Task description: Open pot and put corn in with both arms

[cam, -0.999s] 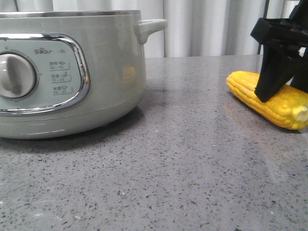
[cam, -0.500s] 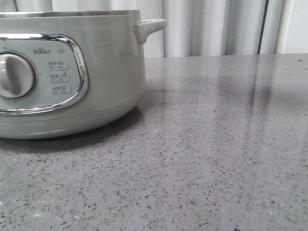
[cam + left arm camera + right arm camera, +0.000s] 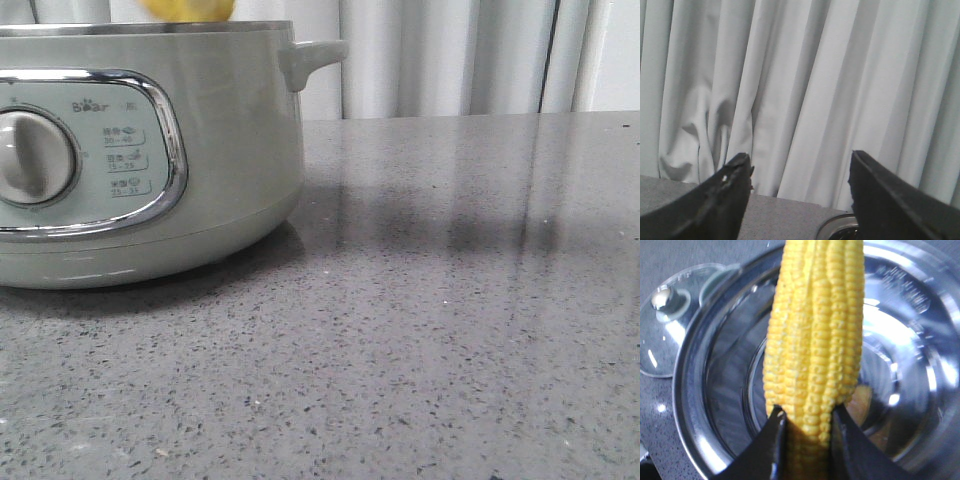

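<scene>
The right claw (image 3: 805,427) pinches the bright yellow corn cob (image 3: 817,335) directly above the open steel bowl of the large pale grey-green electric pot (image 3: 150,150) (its clear glass lid (image 3: 677,315) lies on the grey speckled surface (image 3: 450,300) beside it). The placing step looks underway; next comes lowering and release. The left claw (image 3: 800,175) hangs spread and empty.

The right tool (image 3: 805,427) is clamped on the corn (image 3: 815,340) (held lengthwise between both fingers); the left tool (image 3: 800,187) hangs spread apart, gripping nothing.
</scene>
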Robot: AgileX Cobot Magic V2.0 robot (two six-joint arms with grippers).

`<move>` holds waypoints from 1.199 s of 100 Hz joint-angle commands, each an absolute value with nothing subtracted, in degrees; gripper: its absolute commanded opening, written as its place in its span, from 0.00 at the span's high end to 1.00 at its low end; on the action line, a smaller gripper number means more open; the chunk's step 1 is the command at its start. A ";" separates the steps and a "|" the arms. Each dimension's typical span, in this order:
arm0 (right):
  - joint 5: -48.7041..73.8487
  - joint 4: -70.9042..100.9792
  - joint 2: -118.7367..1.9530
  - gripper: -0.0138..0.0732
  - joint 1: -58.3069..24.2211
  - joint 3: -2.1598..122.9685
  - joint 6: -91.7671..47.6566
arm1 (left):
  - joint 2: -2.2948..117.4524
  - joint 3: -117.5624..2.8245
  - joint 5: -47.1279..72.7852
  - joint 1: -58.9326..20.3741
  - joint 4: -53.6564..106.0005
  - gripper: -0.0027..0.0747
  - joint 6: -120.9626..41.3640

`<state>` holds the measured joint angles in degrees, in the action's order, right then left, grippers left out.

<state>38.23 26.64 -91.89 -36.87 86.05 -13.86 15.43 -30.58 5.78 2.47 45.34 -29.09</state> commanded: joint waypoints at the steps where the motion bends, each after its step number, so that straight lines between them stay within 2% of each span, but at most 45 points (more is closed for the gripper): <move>1: 33.13 28.43 -90.81 0.72 -37.53 87.82 -14.64 | 15.89 -32.38 3.75 1.92 46.24 0.44 -28.51; 15: 31.52 28.67 -90.92 0.41 -37.40 87.82 -14.64 | 15.89 -32.38 6.21 1.92 46.24 0.44 -28.51; 20: 31.04 28.56 -90.31 0.33 -37.31 87.82 -14.64 | 15.89 -32.38 7.26 1.92 46.24 0.44 -28.51; 24: 30.58 28.56 -89.65 0.30 -36.89 87.82 -14.64 | 15.89 -32.38 7.87 1.92 46.24 0.44 -28.51; 32: 30.33 28.43 -87.62 0.30 -36.08 87.82 -14.64 | 15.89 -32.38 9.48 1.68 46.24 0.46 -28.51; 40: 30.57 28.35 -85.07 0.35 -34.58 87.82 -14.64 | 15.89 -32.38 11.76 1.07 46.14 0.55 -28.51; 47: 31.92 28.21 -82.12 0.46 -32.82 87.82 -14.64 | 15.89 -32.38 15.05 0.22 45.28 0.67 -28.51; 54: 34.32 27.01 -78.51 0.63 -31.12 87.62 -14.64 | 15.89 -32.38 18.92 -0.51 43.89 0.82 -28.51; 55: 35.21 26.48 -77.70 0.69 -30.89 87.62 -14.64 | 15.89 -32.38 19.63 -0.67 43.70 0.85 -28.51; 61: 37.39 22.56 -73.85 0.84 -30.49 87.49 -14.64 | 15.89 -32.38 22.04 -1.08 42.00 0.99 -28.51; 65: 37.96 20.02 -70.73 0.92 -30.49 86.76 -14.64 | 15.89 -32.38 23.35 -1.18 40.20 0.99 -28.62; 72: 37.59 16.69 -64.56 0.89 -30.49 83.84 -14.64 | 15.78 -32.38 25.06 -1.22 37.70 0.99 -28.62; 84: 35.02 10.33 -52.69 0.89 -30.49 75.78 -14.64 | 14.22 -32.38 25.68 -2.67 36.25 0.99 -28.62; 107: 27.92 1.99 -25.27 0.89 -30.40 51.80 -14.54 | 13.68 -31.78 24.99 -9.82 34.04 0.99 -28.62; 120: 22.65 1.78 -14.08 0.89 -29.95 41.90 -14.43 | 13.68 -30.50 22.33 -11.24 32.19 0.99 -28.62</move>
